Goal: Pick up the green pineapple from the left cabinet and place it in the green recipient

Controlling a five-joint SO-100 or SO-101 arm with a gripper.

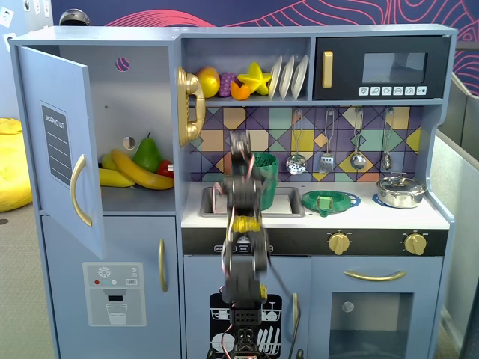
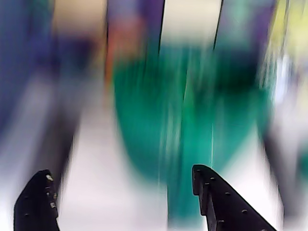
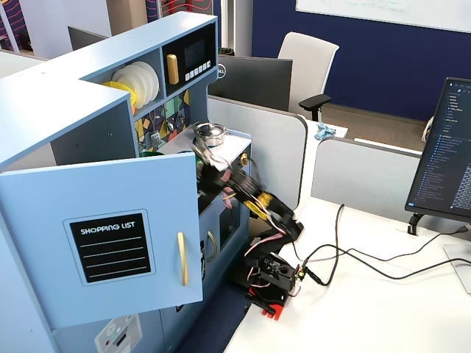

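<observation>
The left cabinet [image 1: 142,112] stands open, its door [image 1: 56,149] swung out; the door also shows in another fixed view [image 3: 110,235]. On its shelf lie bananas [image 1: 138,172] and a dark-green pear [image 1: 147,155]. The green pineapple is not in view. The green recipient [image 1: 268,170] stands at the back of the sink, partly behind my arm, and is a blurred green shape in the wrist view [image 2: 192,120]. My gripper [image 1: 241,149] is motion-blurred in front of the recipient. In the wrist view my gripper [image 2: 120,192] is open, with nothing between the fingers.
A flat green strainer dish [image 1: 329,200] and a steel pot [image 1: 400,191] sit on the counter right of the sink [image 1: 284,203]. A gold phone [image 1: 191,105] hangs by the fridge. Utensils hang on the tiled wall. The black microwave [image 1: 382,69] is top right.
</observation>
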